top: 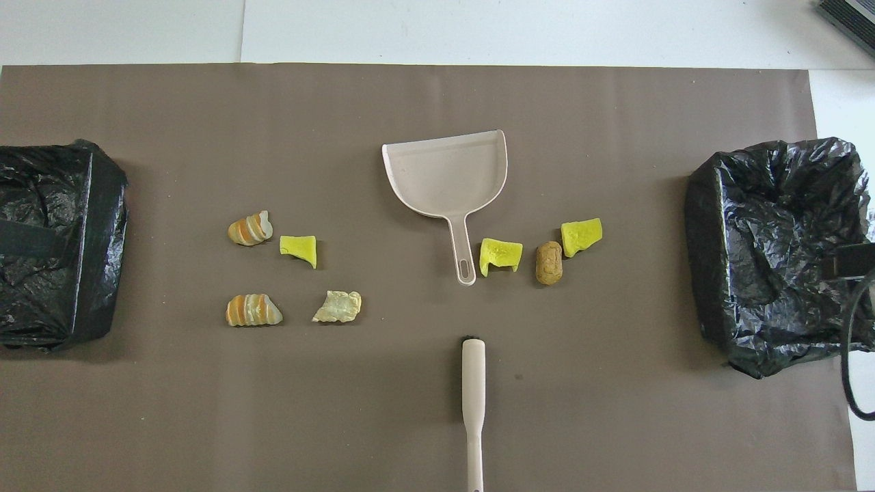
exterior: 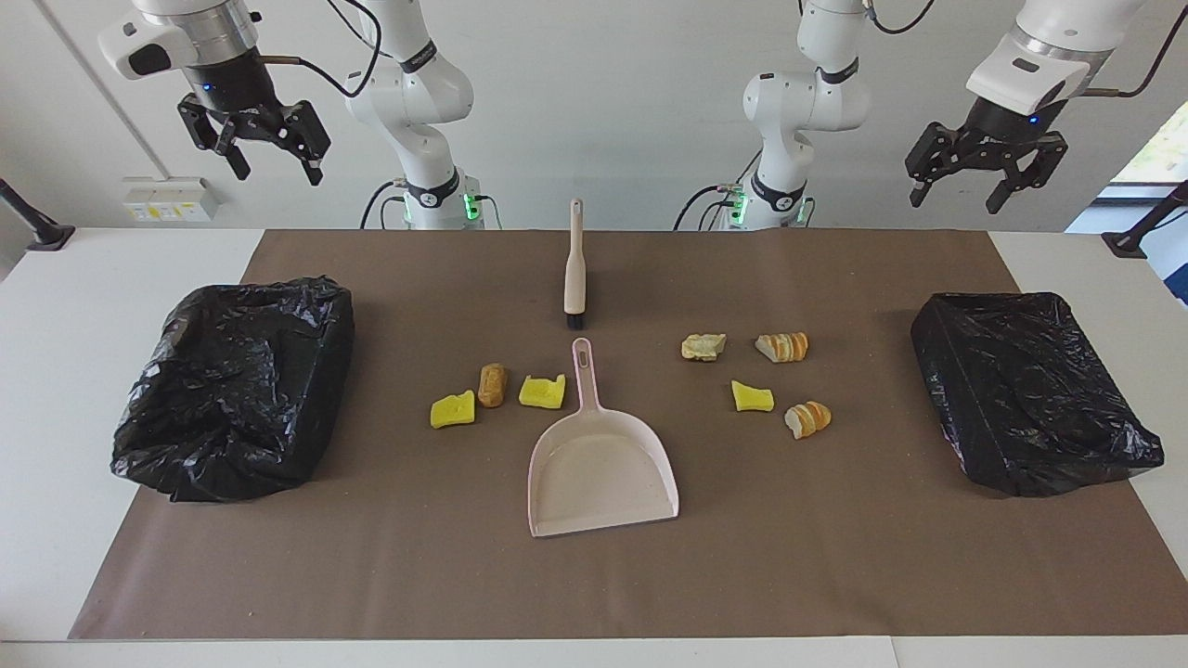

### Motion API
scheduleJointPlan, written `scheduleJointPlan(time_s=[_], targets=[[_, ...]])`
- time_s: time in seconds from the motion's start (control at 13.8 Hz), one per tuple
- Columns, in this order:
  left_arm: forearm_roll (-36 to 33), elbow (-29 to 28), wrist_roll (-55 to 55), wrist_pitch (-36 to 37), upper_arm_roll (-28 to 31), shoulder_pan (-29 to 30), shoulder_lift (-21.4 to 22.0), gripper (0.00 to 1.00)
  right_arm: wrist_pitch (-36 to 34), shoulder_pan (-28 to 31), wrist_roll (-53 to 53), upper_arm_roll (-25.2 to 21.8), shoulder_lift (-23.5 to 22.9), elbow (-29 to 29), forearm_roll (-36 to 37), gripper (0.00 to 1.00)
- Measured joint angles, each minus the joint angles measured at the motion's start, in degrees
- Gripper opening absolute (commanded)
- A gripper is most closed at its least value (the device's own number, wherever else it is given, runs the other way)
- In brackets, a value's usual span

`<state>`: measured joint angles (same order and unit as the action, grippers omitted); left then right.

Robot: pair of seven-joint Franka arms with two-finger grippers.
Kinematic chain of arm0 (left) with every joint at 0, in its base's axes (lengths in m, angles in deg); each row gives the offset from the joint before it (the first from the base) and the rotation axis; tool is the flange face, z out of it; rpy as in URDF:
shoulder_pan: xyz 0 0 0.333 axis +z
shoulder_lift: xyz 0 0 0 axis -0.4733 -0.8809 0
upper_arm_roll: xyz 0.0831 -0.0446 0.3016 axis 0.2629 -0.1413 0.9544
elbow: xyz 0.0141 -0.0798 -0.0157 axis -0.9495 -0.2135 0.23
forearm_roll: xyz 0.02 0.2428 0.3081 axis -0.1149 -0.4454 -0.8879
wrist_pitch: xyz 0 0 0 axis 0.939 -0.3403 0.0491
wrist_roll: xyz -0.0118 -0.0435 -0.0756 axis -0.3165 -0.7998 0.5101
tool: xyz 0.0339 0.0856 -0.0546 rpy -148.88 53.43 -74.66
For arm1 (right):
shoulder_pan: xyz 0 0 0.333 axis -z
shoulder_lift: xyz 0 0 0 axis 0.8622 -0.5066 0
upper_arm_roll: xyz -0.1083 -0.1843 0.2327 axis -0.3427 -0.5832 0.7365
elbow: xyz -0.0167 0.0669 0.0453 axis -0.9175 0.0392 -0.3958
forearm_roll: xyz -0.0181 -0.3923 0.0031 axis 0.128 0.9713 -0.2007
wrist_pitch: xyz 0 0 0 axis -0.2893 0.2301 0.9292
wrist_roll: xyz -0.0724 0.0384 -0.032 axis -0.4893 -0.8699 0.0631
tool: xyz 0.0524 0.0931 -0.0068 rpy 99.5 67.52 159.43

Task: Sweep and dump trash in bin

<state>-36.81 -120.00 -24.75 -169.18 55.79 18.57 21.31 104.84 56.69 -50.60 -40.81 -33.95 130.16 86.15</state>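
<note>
Hanging high with fingers spread and holding nothing, the left gripper (exterior: 959, 185) is over the left arm's end of the table and the right gripper (exterior: 276, 161) over the right arm's end; both arms wait. The trash (exterior: 752, 396) lies scattered on the brown mat (exterior: 835, 557) in two groups, one at each side of the dustpan (exterior: 601, 473). The brush (exterior: 574, 269) lies nearer the robots. A black-lined bin (exterior: 237, 385) sits at each end.
</note>
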Motion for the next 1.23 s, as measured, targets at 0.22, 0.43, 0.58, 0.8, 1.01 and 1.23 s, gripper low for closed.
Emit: scheduleJointPlan(time_s=[0.22, 0.43, 0.58, 0.8, 1.01, 1.23], targets=[[0.00, 0.00, 0.00, 0.00, -0.05, 0.21, 0.01, 1.00, 0.00, -0.01, 0.00, 0.16, 0.20, -0.41, 0.00, 1.00], [0.00, 0.00, 0.00, 0.02, -0.16, 0.21, 0.00, 1.00, 0.00, -0.01, 0.01, 0.16, 0.67, -0.49, 0.00, 1.00], [0.00, 0.00, 0.00, 0.02, -0.19, 0.21, 0.01, 1.00, 0.00, -0.10, 0.04, 0.30, 0.56, -0.32, -0.02, 1.00], [0.00, 0.00, 0.00, 0.02, -0.16, 0.27, 0.00, 1.00, 3.69, -1.00, 0.07, 0.90, -1.58, 0.53, -0.55, 1.00], [0.00, 0.00, 0.00, 0.03, -0.03, 0.77, 0.00, 1.00, 10.44, -3.48, 0.23, 1.63, -6.59, 1.03, -0.90, 1.00], [0.00, 0.00, 0.00, 0.08, -0.04, 1.84, 0.01, 1.00, 16.12, -6.49, 0.44, 1.74, -11.98, 1.12, -0.90, 1.00]])
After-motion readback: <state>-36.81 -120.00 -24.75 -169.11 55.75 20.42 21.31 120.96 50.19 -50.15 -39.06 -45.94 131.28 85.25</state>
